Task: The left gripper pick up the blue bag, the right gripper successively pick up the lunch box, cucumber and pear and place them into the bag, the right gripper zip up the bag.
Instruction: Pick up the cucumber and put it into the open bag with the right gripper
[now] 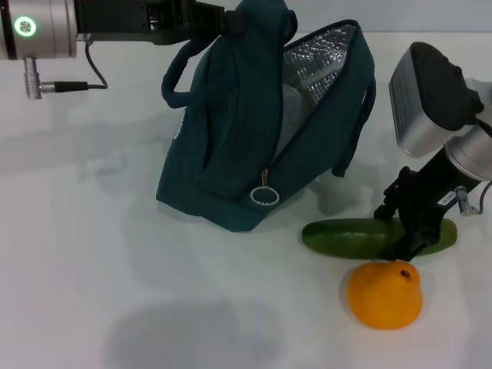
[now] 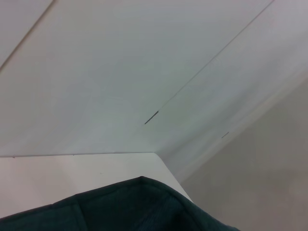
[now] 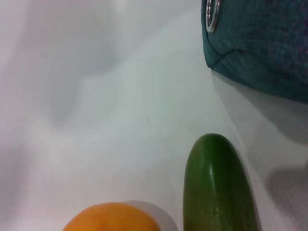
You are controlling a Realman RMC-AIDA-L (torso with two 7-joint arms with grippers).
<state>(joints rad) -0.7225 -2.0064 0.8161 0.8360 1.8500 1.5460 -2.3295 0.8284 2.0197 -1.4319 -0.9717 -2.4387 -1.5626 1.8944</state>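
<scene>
Cucumber (image 1: 378, 237), long, smooth and green, lies on the white worktop (image 1: 92, 254) between our right hand's (image 1: 407, 244) spread fingers, orange pear (image 1: 384, 295) just beside, while our left hand (image 1: 219, 21), clenched on the dark blue fabric bag's (image 1: 231, 154) top, keeps its foil-lined mouth open.

This looks like a robot test space in a lab, not a home or a kitchen. The work surface is a plain white matte table (image 1: 115, 231) with no cloth, no dishes and no furniture around it. In the left wrist view, behind the table there are only bare white wall panels (image 2: 144, 62) with thin seams between them. Only a few objects are laid out: a dark teal fabric bag with silver lining (image 1: 231, 154), a long green cucumber (image 1: 361, 237) and an orange pear-shaped fruit (image 1: 384, 296).
</scene>
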